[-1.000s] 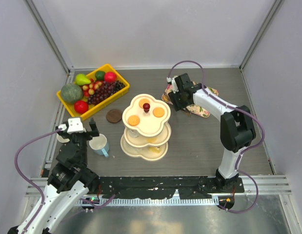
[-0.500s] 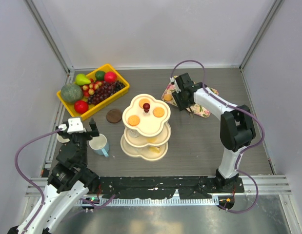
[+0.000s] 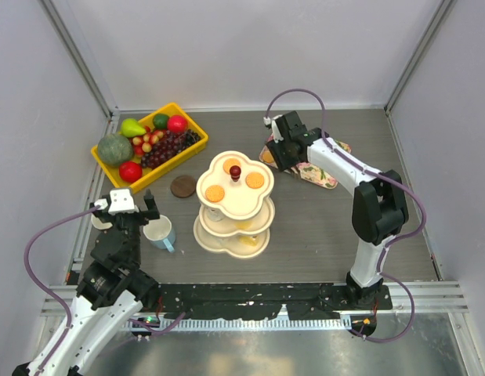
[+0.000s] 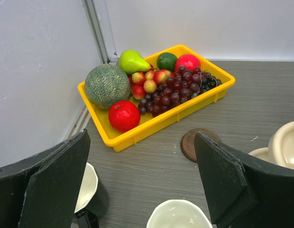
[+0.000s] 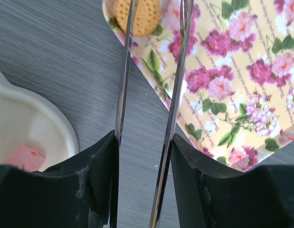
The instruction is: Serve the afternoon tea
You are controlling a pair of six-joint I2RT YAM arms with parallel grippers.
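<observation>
I'm on the biscuit-loading step: my right gripper (image 3: 278, 149) hovers over the near corner of the floral rectangular tray (image 5: 241, 71), jaws part-spread, nothing visibly pinched, a round orange biscuit (image 5: 137, 16) lying just beyond the tips. Next I judge I must straddle it and close. The cream 3-tier clover-shaped stand (image 3: 234, 205) sits mid-table. Left gripper (image 4: 137, 185) waits, jaws spread wide, above the pale blue mug (image 3: 159, 232). Grey wood-grain table (image 3: 320, 227), pale walls.

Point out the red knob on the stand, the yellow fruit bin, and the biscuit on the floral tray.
Red knob (image 3: 235, 170), top view, on its rounded top.
Yellow fruit bin (image 4: 137, 135), left wrist view, on its near wall.
Biscuit (image 5: 143, 16), right wrist view, on its orange face between the fingers.
</observation>
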